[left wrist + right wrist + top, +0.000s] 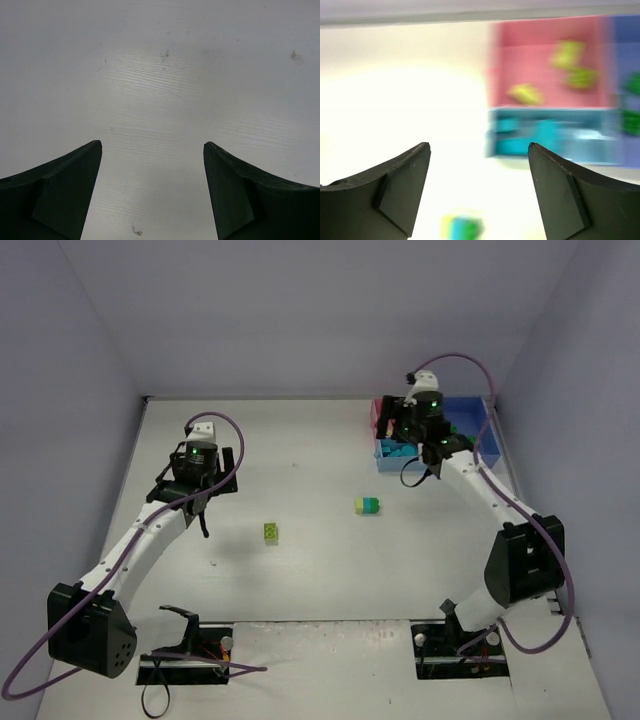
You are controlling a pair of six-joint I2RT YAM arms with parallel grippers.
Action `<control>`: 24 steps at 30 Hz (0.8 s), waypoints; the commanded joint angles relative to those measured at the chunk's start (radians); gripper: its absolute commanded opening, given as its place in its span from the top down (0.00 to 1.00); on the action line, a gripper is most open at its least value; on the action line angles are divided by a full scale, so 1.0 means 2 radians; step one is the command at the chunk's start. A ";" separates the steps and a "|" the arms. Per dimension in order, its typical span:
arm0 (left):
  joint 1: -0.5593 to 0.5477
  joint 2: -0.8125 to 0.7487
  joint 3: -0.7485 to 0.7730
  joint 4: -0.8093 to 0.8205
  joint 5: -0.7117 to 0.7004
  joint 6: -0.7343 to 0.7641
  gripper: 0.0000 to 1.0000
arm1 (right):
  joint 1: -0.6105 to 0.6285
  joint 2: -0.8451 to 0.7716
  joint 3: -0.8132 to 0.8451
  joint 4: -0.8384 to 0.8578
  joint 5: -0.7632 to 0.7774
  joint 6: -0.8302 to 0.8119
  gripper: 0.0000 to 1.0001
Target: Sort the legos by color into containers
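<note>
Dark fingers (405,185) of the right gripper (477,146) stand wide apart with nothing between them, released. Just under the gap, toward the wrist, lies a blurred three-colour piece (462,227) in yellow-green, cyan and green. Ahead of the jaws and off toward the right finger sit the joined containers (550,111). The light blue tray (592,150) is nearest and holds cyan legos (545,134). Behind it the pink tray (520,55) holds three yellow-green legos (526,93). Furthest right is the darker blue tray (622,30), with green legos (632,82) at the edge of view. The left gripper (152,144) is likewise spread and empty, with only bare table (160,75) ahead of its jaws. Seen from above, a lone yellow-green brick (271,532) lies well apart from both grippers, nearer the left one
</note>
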 commanded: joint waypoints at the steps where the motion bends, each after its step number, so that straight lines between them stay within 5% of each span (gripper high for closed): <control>1: 0.006 -0.013 0.019 0.018 0.005 -0.013 0.24 | 0.066 -0.042 -0.035 0.009 0.027 0.052 0.20; 7: 0.006 -0.013 0.019 0.018 0.012 -0.019 0.24 | 0.219 -0.035 -0.064 0.017 0.071 0.111 0.15; 13: 0.008 -0.016 0.018 0.017 0.003 -0.021 0.24 | 0.341 0.054 -0.019 0.020 0.117 0.140 0.18; 24: 0.011 -0.024 0.012 0.017 -0.018 -0.023 0.24 | 0.436 0.213 0.094 -0.003 0.173 0.206 0.28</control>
